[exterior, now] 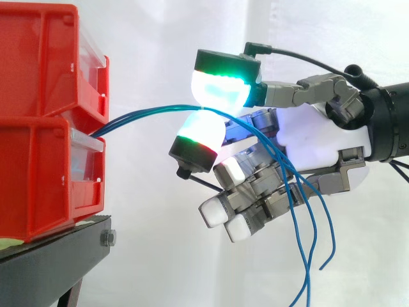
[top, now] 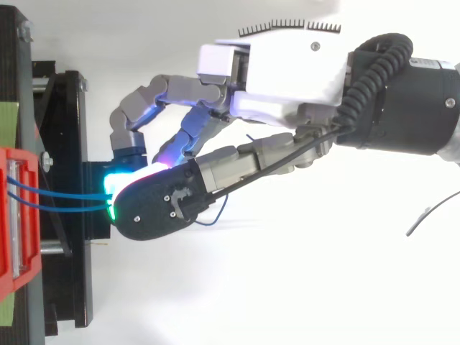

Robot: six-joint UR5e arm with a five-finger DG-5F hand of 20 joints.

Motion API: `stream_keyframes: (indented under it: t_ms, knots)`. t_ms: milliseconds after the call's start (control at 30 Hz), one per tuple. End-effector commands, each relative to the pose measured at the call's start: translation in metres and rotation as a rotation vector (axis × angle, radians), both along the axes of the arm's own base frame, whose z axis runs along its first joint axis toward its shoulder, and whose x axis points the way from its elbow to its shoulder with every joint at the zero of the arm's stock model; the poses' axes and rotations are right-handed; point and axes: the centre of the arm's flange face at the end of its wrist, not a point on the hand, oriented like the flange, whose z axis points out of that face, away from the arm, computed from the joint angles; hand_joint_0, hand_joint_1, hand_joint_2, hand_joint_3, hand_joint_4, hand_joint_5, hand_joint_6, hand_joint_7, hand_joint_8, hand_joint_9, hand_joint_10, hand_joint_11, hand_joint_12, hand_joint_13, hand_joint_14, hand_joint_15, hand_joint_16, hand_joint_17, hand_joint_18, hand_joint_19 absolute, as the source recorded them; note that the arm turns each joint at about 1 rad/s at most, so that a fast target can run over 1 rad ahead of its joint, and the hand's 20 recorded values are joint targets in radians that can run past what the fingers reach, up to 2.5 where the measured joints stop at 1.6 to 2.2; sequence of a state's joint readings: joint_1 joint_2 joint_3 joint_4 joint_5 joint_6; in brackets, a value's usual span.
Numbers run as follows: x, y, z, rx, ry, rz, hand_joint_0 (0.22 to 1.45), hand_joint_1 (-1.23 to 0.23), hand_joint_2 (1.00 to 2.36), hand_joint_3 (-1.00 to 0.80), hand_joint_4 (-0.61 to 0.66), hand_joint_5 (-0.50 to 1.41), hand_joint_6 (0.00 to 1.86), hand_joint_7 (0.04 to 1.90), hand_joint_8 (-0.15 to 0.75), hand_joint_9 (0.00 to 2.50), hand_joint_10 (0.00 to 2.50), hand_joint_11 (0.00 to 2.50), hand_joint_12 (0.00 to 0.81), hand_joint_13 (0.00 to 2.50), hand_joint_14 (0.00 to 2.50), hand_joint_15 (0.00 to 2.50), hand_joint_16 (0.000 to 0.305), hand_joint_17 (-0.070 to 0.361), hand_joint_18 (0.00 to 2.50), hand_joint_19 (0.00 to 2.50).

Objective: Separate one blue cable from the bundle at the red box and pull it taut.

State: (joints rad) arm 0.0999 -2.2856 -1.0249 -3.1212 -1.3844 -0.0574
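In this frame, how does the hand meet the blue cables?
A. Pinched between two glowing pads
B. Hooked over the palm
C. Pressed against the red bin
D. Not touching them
A: in the side view the blue cables run from the red bins in between two facing pads of the hand, which close on them.

a white curtain (exterior: 153, 256) hangs behind, brightly and evenly lit, with soft vertical folds. a black stand (exterior: 54, 262) sits at the lower left, a bolt (exterior: 108, 238) on its edge.
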Motion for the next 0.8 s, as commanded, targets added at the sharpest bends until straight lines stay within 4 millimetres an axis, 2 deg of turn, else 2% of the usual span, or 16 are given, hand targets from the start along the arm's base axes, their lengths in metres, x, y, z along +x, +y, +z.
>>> stream_keyframes:
  t_ms: [0, 133, 333, 533, 767]
  knots:
    - [0.0005, 0.0, 0.0004, 0.001, -0.004, 0.0, 0.59, -0.69, 1.01, -0.25, 0.09, -0.15, 0.83, 1.15, 0.324, 1.03, 0.02, 0.75, 0.371, 0.76, 0.02, 0.46, 0.04, 0.09, 0.67, 0.56]
    - [0.0013, -0.0001, 0.0011, 0.002, -0.012, -0.001, 0.61, -0.81, 1.02, -0.18, 0.07, -0.16, 0.84, 1.17, 0.319, 0.99, 0.02, 0.76, 0.379, 0.76, 0.02, 0.46, 0.042, 0.094, 0.68, 0.54]
    - [0.0017, -0.0012, 0.0014, 0.002, -0.017, -0.003, 0.67, -0.92, 1.02, -0.23, 0.01, -0.17, 0.86, 1.23, 0.304, 0.93, 0.02, 0.76, 0.368, 0.72, 0.02, 0.44, 0.04, 0.09, 0.65, 0.51]
    - [0.0015, -0.0012, 0.0007, 0.002, -0.015, -0.003, 0.74, -0.95, 1.01, -0.34, -0.01, -0.18, 0.89, 1.28, 0.3, 0.91, 0.02, 0.76, 0.364, 0.72, 0.02, 0.43, 0.039, 0.089, 0.65, 0.49]
    - [0.0015, -0.0012, 0.0007, 0.002, -0.015, -0.003, 0.8, -0.93, 1.0, -0.48, -0.05, -0.19, 0.9, 1.26, 0.299, 0.92, 0.02, 0.77, 0.357, 0.72, 0.02, 0.43, 0.039, 0.087, 0.65, 0.48]
